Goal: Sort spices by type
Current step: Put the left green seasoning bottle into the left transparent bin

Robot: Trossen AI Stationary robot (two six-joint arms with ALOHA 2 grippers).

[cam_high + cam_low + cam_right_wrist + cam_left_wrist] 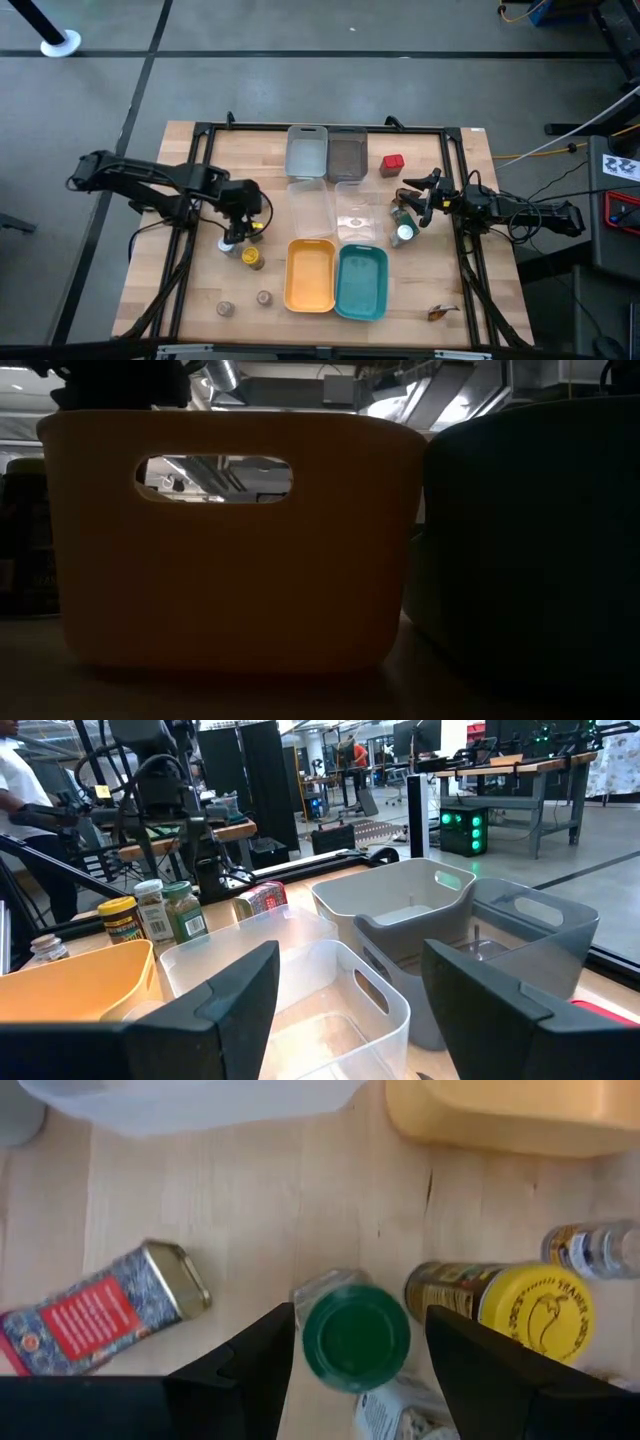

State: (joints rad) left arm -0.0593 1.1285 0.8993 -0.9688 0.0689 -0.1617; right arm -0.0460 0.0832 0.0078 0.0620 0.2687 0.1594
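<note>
The green-lidded jar [356,1335] stands upright on the wooden table [200,290], left of the yellow tray [310,274], in a small cluster of spices. The left gripper [355,1342] hangs directly over it with one dark finger on either side of the lid; the jaws are spread around it with a small gap each side, so no pinch shows. Just beside the jar stands a yellow-lidded jar [530,1312], with a small clear bottle [598,1248] past it and a red and blue tin [100,1312] lying on its side on the other flank.

In the high view, two small brown jars [245,303] sit apart near the table's front edge. A red boxy tin [392,163] rests at the back right, beside the dark grey tray [347,152] and the light grey tray [307,150]. Two clear trays [334,210] fill the middle and a teal tray [362,282] sits next to the yellow one.

The right gripper [350,995] hovers by the clear trays on the right, jaws spread and holding nothing, with a white-lidded jar [404,233] on the table beside it
</note>
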